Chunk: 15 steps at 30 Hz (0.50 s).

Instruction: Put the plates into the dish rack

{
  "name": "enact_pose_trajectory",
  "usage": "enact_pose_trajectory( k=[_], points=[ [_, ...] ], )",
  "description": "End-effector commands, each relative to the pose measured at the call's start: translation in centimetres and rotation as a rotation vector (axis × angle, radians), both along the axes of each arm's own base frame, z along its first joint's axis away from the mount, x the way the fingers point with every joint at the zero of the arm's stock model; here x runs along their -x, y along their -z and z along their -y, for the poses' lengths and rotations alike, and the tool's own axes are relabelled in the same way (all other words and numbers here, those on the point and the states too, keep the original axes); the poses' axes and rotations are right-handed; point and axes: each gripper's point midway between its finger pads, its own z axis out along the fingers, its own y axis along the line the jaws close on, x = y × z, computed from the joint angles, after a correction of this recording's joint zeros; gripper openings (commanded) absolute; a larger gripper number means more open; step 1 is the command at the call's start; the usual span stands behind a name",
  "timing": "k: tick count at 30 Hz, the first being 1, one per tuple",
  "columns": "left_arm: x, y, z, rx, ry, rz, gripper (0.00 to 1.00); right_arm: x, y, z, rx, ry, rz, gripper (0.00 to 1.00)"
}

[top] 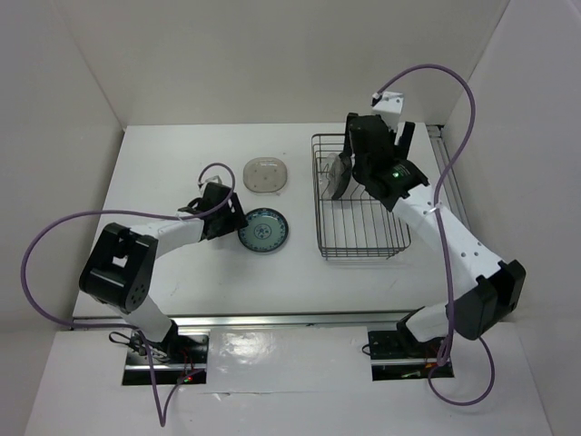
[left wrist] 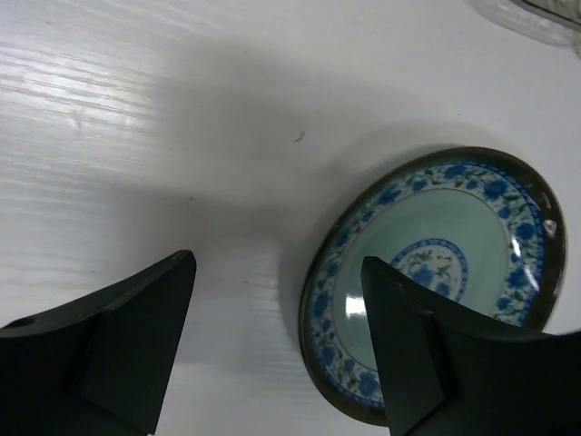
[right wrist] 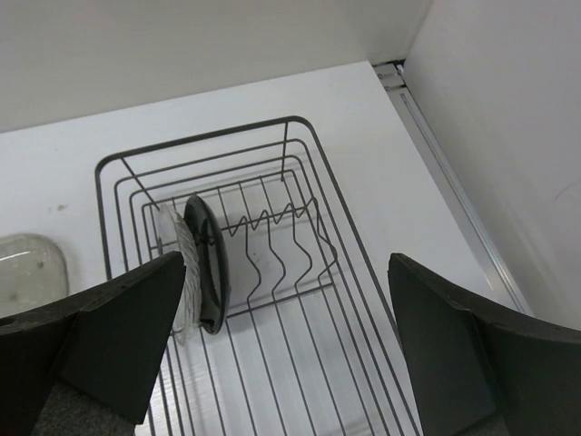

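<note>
The blue-and-white plate (top: 264, 231) lies flat on the table left of the dish rack (top: 363, 243). My left gripper (top: 233, 222) is open at its left rim. In the left wrist view the gripper (left wrist: 277, 263) has one finger over the plate (left wrist: 454, 263) and the other over bare table. The beige speckled plate (top: 266, 175) lies behind it. The black plate (right wrist: 207, 263) and the clear glass plate (right wrist: 184, 272) stand upright side by side in the rack's dividers (right wrist: 281, 227). My right gripper (right wrist: 286, 263) hangs open and empty above the rack (right wrist: 300, 136).
White walls close in the table at the back and both sides. A metal rail (right wrist: 454, 182) runs along the table's right edge beside the rack. The beige plate's corner (right wrist: 27, 272) shows left of the rack in the right wrist view.
</note>
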Motion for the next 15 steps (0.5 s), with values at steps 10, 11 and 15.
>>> enact_pose_trajectory(
  k=[10,11,15],
  points=[
    [-0.1,0.2,1.8,0.048,0.075,0.022,0.76,1.3,-1.3,-1.3,-0.055,-0.057,0.053,1.00],
    [-0.2,-0.2,2.2,0.034,0.079,0.027,0.76,1.2,-1.5,-1.3,-0.060,-0.057,0.061,1.00],
    [-0.4,-0.8,2.3,-0.050,0.087,0.022,0.76,1.7,-1.8,-1.3,-0.070,-0.068,0.069,1.00]
  ],
)
